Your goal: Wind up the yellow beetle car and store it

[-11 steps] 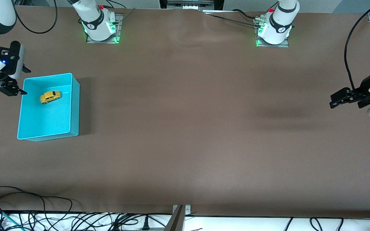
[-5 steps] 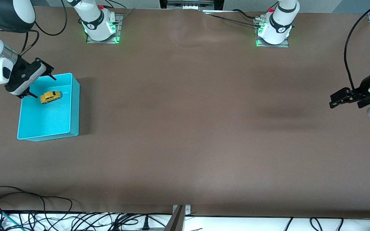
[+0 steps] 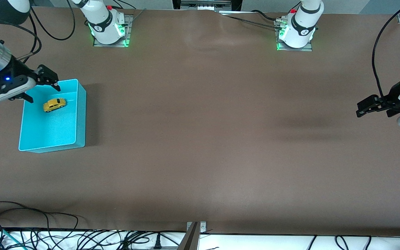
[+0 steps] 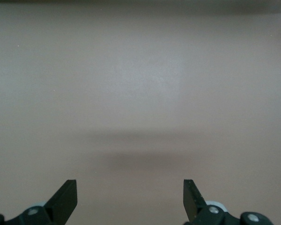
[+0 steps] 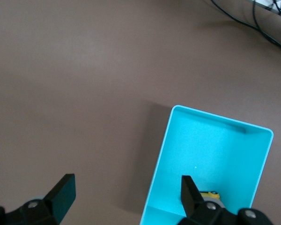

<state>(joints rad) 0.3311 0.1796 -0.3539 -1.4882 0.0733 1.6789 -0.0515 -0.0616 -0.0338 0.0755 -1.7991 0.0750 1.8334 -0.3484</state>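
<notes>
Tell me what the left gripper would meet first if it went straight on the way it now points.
Bare tabletop, as far as the pictures show. The left gripper hangs open and empty at the left arm's end of the table, and its wrist view shows only brown surface between and ahead of its fingers. Its height is unclear.

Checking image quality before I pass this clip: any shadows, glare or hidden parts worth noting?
Front view: even light; the turquoise bin casts a soft shadow toward the table's middle. Left wrist view: only bare table, a faint dark band under the open left gripper. Right wrist view: the open right gripper partly hides the yellow beetle car.
</notes>
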